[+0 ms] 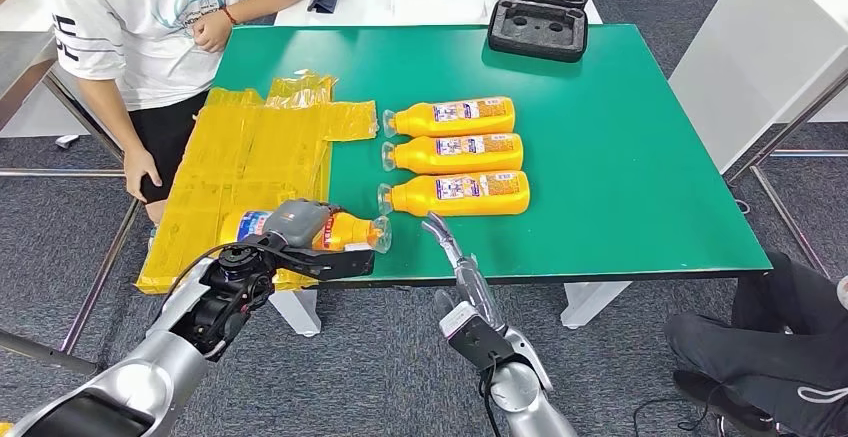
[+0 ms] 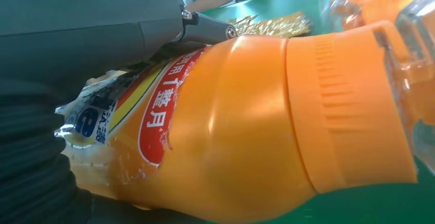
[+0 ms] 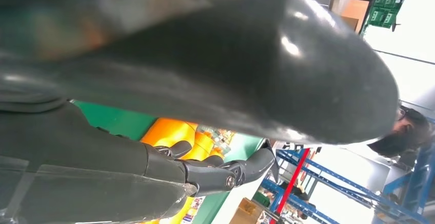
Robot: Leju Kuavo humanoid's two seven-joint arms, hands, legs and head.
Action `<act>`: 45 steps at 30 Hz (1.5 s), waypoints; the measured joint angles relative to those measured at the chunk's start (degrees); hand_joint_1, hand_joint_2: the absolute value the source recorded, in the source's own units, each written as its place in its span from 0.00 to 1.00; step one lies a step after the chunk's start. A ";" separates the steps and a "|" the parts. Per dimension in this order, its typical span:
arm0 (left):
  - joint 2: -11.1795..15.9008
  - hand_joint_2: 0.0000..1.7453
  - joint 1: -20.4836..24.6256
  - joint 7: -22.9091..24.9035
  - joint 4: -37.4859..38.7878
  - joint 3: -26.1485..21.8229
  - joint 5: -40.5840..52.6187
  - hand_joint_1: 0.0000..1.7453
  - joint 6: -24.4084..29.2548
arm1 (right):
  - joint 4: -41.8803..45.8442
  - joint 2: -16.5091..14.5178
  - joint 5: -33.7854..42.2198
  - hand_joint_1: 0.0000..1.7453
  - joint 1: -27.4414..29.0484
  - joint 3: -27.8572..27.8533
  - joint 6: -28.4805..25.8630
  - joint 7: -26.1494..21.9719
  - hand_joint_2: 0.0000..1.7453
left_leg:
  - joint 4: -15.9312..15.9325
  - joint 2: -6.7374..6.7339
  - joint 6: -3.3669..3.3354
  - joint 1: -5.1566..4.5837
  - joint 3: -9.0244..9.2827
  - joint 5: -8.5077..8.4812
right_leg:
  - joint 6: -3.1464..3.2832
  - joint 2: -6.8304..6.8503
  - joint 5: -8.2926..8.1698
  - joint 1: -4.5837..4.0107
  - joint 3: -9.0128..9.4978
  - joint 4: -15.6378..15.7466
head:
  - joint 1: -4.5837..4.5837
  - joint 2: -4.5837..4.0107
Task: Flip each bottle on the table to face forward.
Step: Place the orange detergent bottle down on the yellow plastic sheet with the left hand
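At near table edge, above yellow plastic sheet [image 1: 250,147], orange plastic bottle with clear cap [image 1: 345,230] is held up, gripped by our left hand [image 1: 300,232]. We judge it rigid, glossy, slippery; hold mid-body. Right hand [image 1: 462,272] empty, fingers seemingly extended. Three orange bottles [image 1: 455,152] rest nearby on green table [image 1: 620,157].

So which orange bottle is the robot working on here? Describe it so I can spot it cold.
Start at the green table, then go to its near edge beside the crinkled yellow plastic sheeting. The orange plastic bottle there is held up, gripped in the robot's left hand. The row of three orange bottles lies untouched, with caps pointing the opposite way.
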State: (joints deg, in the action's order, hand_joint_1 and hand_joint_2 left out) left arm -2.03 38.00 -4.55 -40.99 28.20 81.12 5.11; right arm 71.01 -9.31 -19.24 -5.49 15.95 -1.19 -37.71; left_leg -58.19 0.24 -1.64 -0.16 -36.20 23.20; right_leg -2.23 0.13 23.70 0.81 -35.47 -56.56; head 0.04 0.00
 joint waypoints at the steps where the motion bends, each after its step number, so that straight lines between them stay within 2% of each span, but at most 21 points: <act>1: 0.21 1.00 0.35 0.48 0.20 0.19 0.38 1.00 -0.31 | 0.00 -0.02 -0.11 0.00 -0.01 -0.07 0.09 0.05 0.00 | 0.00 0.00 0.00 0.00 0.00 0.00 | 0.00 0.00 0.00 0.00 0.00 0.00 | 0.00 0.00; 10: 1.07 1.00 1.29 1.77 1.08 0.98 1.24 1.00 -0.41 | 0.00 -0.07 -0.50 0.00 -0.02 -0.26 0.31 0.17 0.00 | 0.00 0.01 0.00 0.00 0.00 -0.01 | 0.00 0.01 0.00 0.01 0.00 -0.01 | -0.01 0.00; 17: 1.97 1.00 2.52 9.39 0.91 1.00 7.49 1.00 0.49 | 0.06 -0.09 -1.95 0.00 -0.19 -0.26 0.86 1.09 0.00 | 0.00 0.02 0.01 0.01 -0.01 -0.01 | 0.00 0.01 0.00 0.00 0.00 -0.01 | 0.00 0.00; 20: 2.44 1.00 3.37 10.79 0.75 1.00 8.50 1.00 -0.49 | 0.07 -0.25 -2.19 0.00 -0.30 -0.26 1.26 1.32 0.00 | 0.00 0.02 0.01 0.02 0.00 -0.01 | 0.00 0.01 0.00 -0.01 0.00 -0.01 | 0.00 0.00; 26: 2.66 1.00 4.71 11.21 1.99 0.63 8.55 1.00 -3.83 | -0.21 -0.55 -2.22 0.00 -1.32 -0.26 1.54 1.45 0.00 | 0.00 0.01 0.01 0.02 -0.01 -0.01 | 0.00 0.01 0.00 -0.01 0.00 -0.02 | -0.01 0.00; 35: 2.59 1.00 7.23 11.39 6.49 -2.46 8.08 1.00 -4.83 | -1.57 -0.55 -2.22 0.00 -2.77 -0.26 1.65 1.47 0.00 | 0.00 0.01 0.01 0.02 -0.01 -0.01 | 0.00 0.01 0.00 -0.01 0.00 -0.02 | 0.00 0.00; 45: 2.27 1.00 8.23 8.22 11.55 -7.31 4.86 1.00 -6.70 | -3.65 -0.55 -2.19 0.00 -4.46 -0.23 1.61 1.51 0.00 | 0.00 0.01 0.01 0.02 -0.01 -0.02 | 0.00 0.01 0.00 -0.01 0.00 -0.03 | -0.01 0.00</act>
State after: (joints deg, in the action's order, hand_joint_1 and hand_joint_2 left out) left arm 0.24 46.23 3.67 -29.44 20.89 85.97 -1.59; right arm 67.37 -9.86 -21.43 -9.95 15.72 0.42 -36.20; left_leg -58.19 0.25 -1.63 -0.14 -36.21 23.19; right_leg -2.22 0.14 23.70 0.80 -35.47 -56.59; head 0.04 0.00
